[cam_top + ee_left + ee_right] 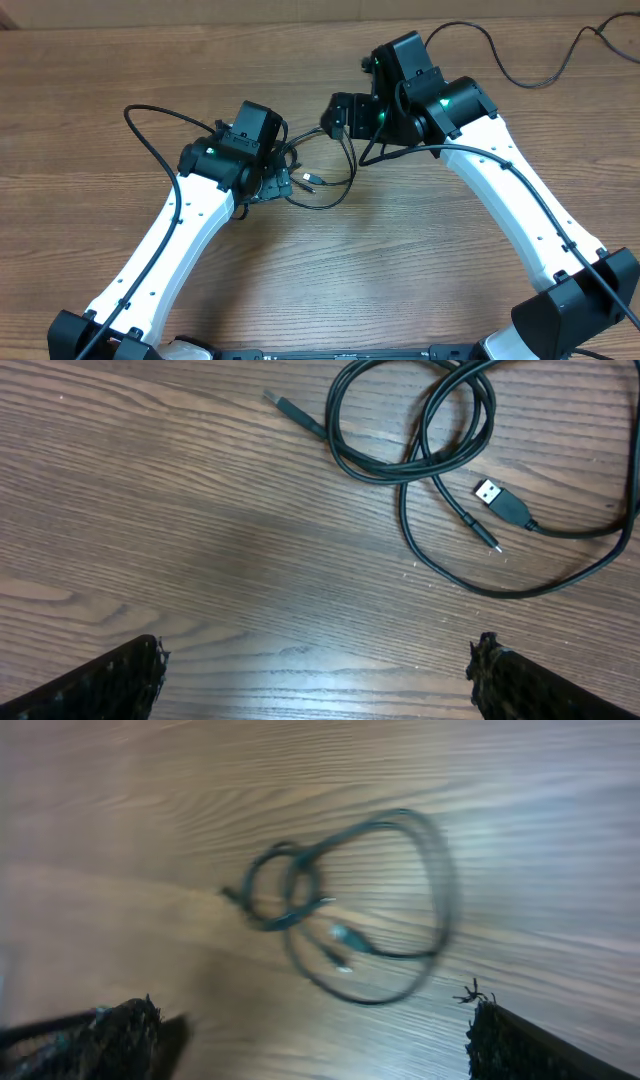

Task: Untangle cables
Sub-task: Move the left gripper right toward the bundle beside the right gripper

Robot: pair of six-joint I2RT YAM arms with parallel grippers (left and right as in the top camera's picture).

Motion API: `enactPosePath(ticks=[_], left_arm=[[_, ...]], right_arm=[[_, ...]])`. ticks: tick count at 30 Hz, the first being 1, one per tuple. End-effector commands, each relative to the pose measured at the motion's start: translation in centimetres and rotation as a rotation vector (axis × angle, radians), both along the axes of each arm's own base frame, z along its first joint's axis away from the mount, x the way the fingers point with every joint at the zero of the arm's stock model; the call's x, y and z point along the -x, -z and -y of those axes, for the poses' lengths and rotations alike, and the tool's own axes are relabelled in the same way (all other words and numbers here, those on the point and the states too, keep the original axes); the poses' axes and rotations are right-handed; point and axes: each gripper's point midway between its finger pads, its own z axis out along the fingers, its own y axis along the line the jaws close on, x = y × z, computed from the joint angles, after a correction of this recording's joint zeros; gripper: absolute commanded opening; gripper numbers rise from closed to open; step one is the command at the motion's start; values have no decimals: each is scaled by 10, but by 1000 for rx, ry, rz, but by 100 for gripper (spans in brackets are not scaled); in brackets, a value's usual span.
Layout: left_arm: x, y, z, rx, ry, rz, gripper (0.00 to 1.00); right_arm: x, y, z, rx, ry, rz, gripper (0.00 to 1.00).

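Wood grain runs in long streaks across the pale brown counter (100, 80), and the cables (415, 472) lie on it near the middle, between the two arms. They are thin, smooth black cords, tangled into a few overlapping rounded loops. A flat rectangular silver-tipped plug (490, 491) on a black moulded body points out of the tangle, a much slimmer plug (487, 540) lies just beside it, and a third narrow end (285, 405) sticks out on the far side. The left claw (315, 655) stands wide, its rough black fingertips (140, 670) at the picture's lower corners, nothing between them, with the cords lying ahead and apart from them. The right claw (308, 1010) is likewise spread wide and holds nothing. Its view is blurred, with the cords showing as soft dark rings on the counter.
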Motion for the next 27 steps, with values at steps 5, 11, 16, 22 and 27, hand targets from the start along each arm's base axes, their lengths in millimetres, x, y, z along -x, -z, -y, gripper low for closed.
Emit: enactPosePath(ticks=[5, 11, 16, 22, 27], left_arm=[[-7, -4, -23, 31, -141, 16, 100], [-14, 3, -45, 20, -211, 8, 99], [-9, 13, -48, 5, -215, -35, 100], [-2, 27, -63, -73, -253, -60, 100], [0, 32, -74, -34, -391, -66, 100]], right_arm=[[-5, 36, 44, 213, 187, -20, 100], [3, 66, 21, 128, 133, -133, 100], [9, 77, -9, 0, 54, -210, 100], [10, 89, -11, 5, 46, -240, 100], [14, 102, -12, 8, 41, -283, 83]])
